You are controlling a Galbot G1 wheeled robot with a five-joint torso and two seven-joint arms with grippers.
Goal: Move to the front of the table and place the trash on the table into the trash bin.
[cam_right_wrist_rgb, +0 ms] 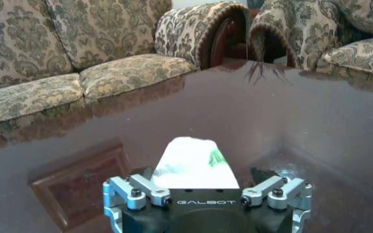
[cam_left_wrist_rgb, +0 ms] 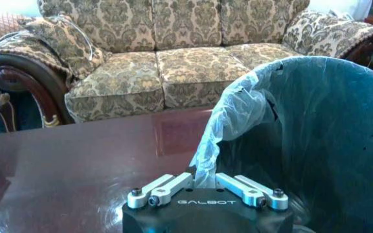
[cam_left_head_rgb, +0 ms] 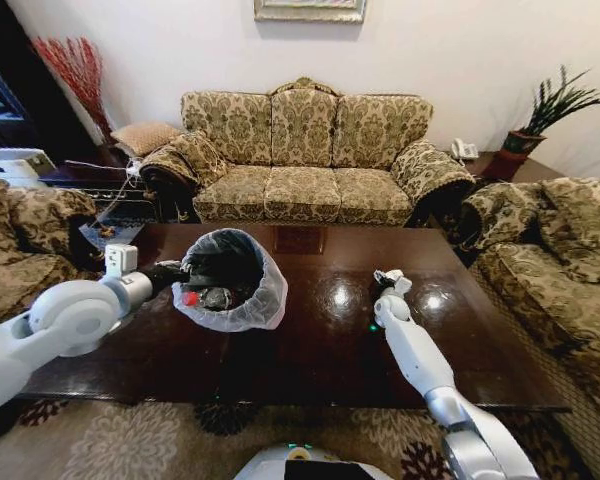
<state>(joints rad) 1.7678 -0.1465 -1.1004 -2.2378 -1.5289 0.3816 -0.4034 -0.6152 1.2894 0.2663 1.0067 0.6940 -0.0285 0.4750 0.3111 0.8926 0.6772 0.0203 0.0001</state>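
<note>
One table (cam_left_head_rgb: pixel 320 340). One bin (cam_left_head_rgb: pixel 230 280), with one bag liner (cam_left_wrist_rgb: pixel 228 121) folded over its rim, just ahead of the left gripper (cam_left_head_rgb: pixel 170 275). Inside the bin at least two pieces of trash (cam_left_head_rgb: pixel 205 297) show, one with a red cap; a fuller count cannot be made. One white wad (cam_right_wrist_rgb: pixel 190 162) sits between the fingers of the right gripper (cam_right_wrist_rgb: pixel 206 187). Two grippers in all, one per arm. Three sofas stand around the table: one (cam_left_head_rgb: pixel 305 150) beyond both grippers, one (cam_left_head_rgb: pixel 25 245) outside the left gripper, one (cam_left_head_rgb: pixel 560 260) outside the right. One potted plant (cam_left_head_rgb: pixel 540 120).
</note>
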